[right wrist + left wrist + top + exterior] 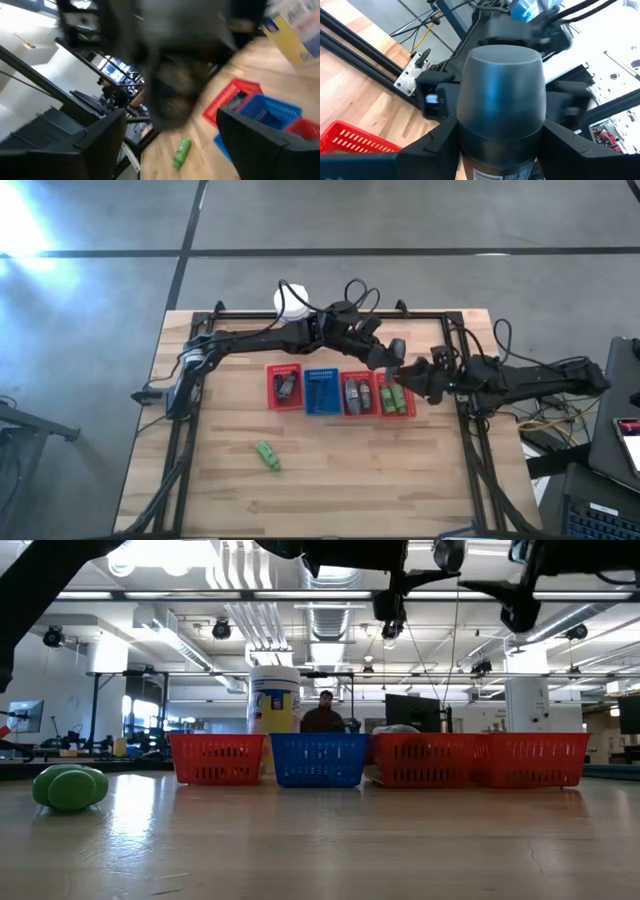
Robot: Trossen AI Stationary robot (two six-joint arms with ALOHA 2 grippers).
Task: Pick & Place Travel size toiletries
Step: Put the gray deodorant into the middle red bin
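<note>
My left gripper [390, 360] reaches from the table's left and is shut on a grey-capped bottle [500, 95], high above the rightmost red basket [397, 402]. My right gripper [172, 117] stands open close to the bottle's right, nothing between its fingers. Four mesh baskets stand in a row. The left red one [285, 387] has a dark tube in it, the third [357, 395] grey tubes, the rightmost green tubes. A green tube [267, 455] lies on its side on the bare table nearer the front. My left gripper pinches the bottle's body just below its grey cap [470, 150] between its two fingers [432, 147], one on each side. The fingers come about level from the table's left. The cap end sticks out beyond the fingertips, and the bottle is lifted clear of the baskets.
A blue basket [322, 392] stands second in the row. A large white jar [290, 302] stands at the table's far edge behind the left arm. A black frame [465, 360] rims the table. In the low view a person [323, 715] sits far behind the baskets.
</note>
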